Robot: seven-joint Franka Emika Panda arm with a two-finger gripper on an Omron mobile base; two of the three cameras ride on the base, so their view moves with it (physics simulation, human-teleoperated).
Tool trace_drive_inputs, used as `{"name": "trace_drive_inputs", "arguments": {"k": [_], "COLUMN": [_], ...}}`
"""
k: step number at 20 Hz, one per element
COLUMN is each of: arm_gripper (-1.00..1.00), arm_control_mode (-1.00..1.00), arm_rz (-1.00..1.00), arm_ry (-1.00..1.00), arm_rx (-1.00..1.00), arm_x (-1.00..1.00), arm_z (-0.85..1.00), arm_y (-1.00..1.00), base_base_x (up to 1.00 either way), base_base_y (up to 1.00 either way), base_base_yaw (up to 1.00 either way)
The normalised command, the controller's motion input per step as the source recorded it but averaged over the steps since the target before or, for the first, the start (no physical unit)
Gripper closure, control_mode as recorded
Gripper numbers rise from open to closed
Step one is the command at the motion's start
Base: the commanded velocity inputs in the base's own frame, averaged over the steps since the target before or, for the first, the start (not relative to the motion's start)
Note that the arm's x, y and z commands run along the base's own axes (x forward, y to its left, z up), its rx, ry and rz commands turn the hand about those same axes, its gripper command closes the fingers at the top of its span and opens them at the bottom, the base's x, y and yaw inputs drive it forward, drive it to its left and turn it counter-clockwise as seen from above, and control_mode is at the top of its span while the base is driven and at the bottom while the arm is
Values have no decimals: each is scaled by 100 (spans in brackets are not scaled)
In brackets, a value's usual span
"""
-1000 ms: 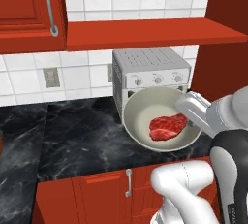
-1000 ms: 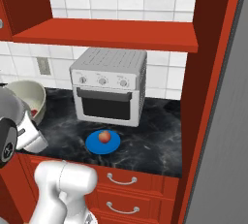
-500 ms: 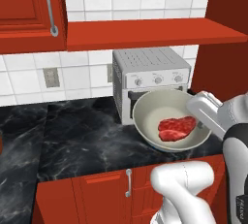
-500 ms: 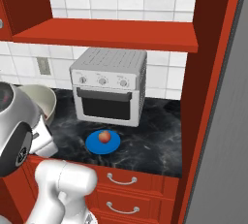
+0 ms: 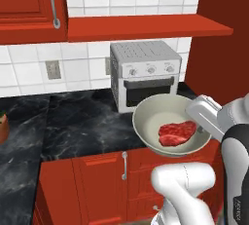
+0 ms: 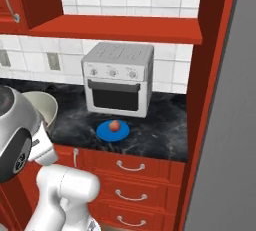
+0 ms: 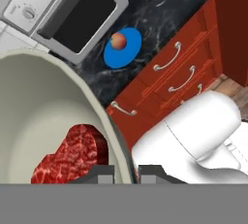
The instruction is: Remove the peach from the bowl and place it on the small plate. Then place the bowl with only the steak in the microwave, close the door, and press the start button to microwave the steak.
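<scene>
claw clamped on the bowl rim, bowl held level, steak lying lengthwise toward the claw.

bowl: drifts right and lower in the left base view, nearer the frame's right edge
steak: rides along inside
gripper: shifts rightward, rim pinched

A smooth matt cream bowl holds marbled raw steak over glossy black marble counter.

Bright even rendered light, soft faint shadows, no glare, slightly pixelated
</scene>
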Motion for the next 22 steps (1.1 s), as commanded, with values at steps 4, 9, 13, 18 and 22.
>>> {"name": "trace_drive_inputs", "arguments": {"k": [4, 9, 13, 18, 22], "arm_gripper": [100, 100, 100, 100, 100], "arm_control_mode": [100, 100, 100, 100, 100], "arm_rz": [0, 0, 0, 0, 0], "arm_ry": [0, 0, 0, 0, 0], "arm_rx": [0, 0, 0, 0, 0], "arm_x": [0, 0, 0, 0, 0], "arm_z": [0, 0, 0, 0, 0], "arm_y": [0, 0, 0, 0, 0], "base_base_x": [-100, -100, -100, -94, -32], "base_base_y": [8, 19, 6, -10, -94], "base_base_yaw": [0, 0, -2, -12, -44]}}
